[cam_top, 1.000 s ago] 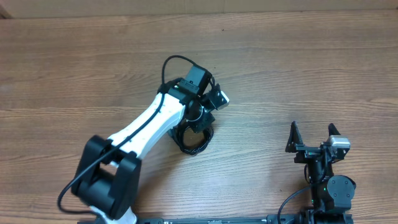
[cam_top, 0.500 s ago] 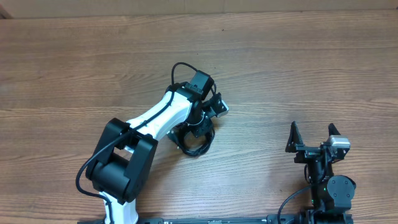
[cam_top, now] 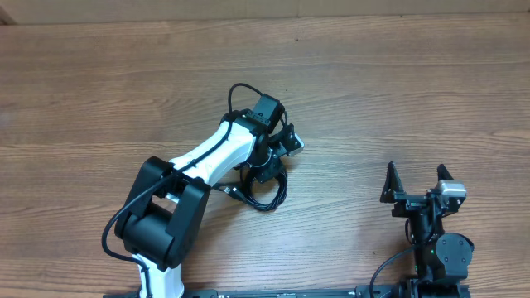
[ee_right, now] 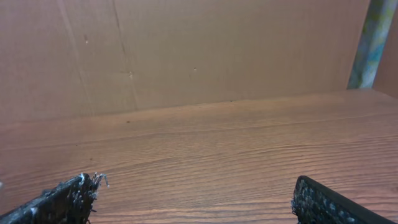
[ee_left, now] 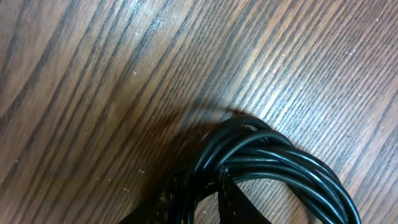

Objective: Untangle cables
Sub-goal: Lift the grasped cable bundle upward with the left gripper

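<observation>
The cables [cam_top: 269,197] lie as one black coiled bundle on the wooden table, just below my left gripper [cam_top: 263,171]. A small plug end [cam_top: 235,190] sticks out of the coil to the left. In the left wrist view the glossy loops [ee_left: 280,158] fill the lower right, and my left gripper [ee_left: 208,182] is closed down narrowly, with strands of the bundle pinched between its dark fingers. Far from the cables, at the table's near right edge, my right gripper [cam_top: 414,177] stands wide open. Only bare wood shows between its fingertips [ee_right: 81,186].
The wooden table [cam_top: 397,99] stretches around the bundle in every direction. A cardboard wall [ee_right: 199,50] stands behind the table's far edge. The left arm's white link [cam_top: 207,157] reaches diagonally from the near left base toward the middle.
The left arm drew in and settled over the bundle. The coil shifted slightly right and loosened, and a plug end now pokes out on its left. The right arm stayed still.
</observation>
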